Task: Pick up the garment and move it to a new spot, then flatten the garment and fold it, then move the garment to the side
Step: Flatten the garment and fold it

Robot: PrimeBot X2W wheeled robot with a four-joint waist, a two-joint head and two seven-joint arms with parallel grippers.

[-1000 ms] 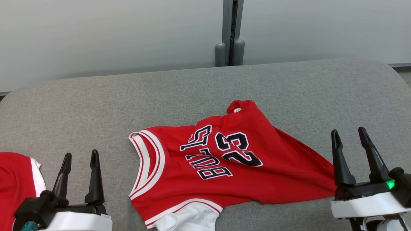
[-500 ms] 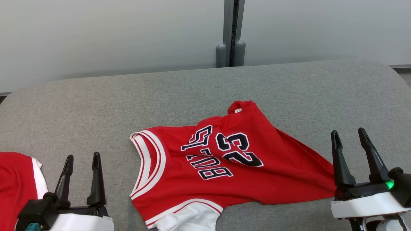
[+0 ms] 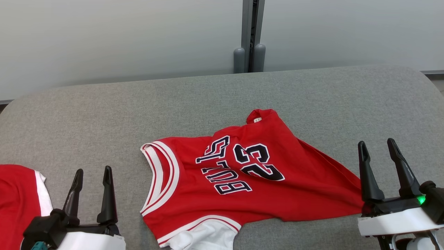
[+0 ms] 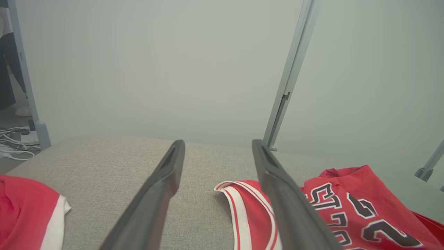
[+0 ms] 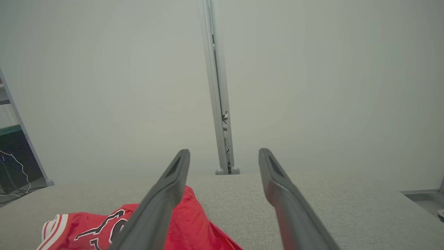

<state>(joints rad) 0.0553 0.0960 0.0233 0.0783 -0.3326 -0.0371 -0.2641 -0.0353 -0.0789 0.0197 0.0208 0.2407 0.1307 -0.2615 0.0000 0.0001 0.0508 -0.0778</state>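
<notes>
The garment (image 3: 242, 177) is a red sleeveless jersey with white trim and dark "BULLS 23" lettering. It lies crumpled and skewed on the grey padded surface (image 3: 104, 111), a white part bunched at its near edge. My left gripper (image 3: 93, 170) stands open to the jersey's left, apart from it and holding nothing. My right gripper (image 3: 376, 142) stands open just past the jersey's right tip, also holding nothing. The left wrist view looks between the left gripper (image 4: 218, 142) at the jersey (image 4: 347, 208) on the right. The right gripper (image 5: 224, 151) has the jersey (image 5: 194, 222) at its lower left.
A second red and white cloth (image 3: 17, 201) lies at the near left edge, beside my left gripper. Pale wall panels with a grey post (image 3: 249, 52) stand right behind the surface. Bare grey padding stretches behind and to both sides of the jersey.
My left gripper has barely moved. The head view has shifted slightly. The jersey and the right gripper have stayed put.
</notes>
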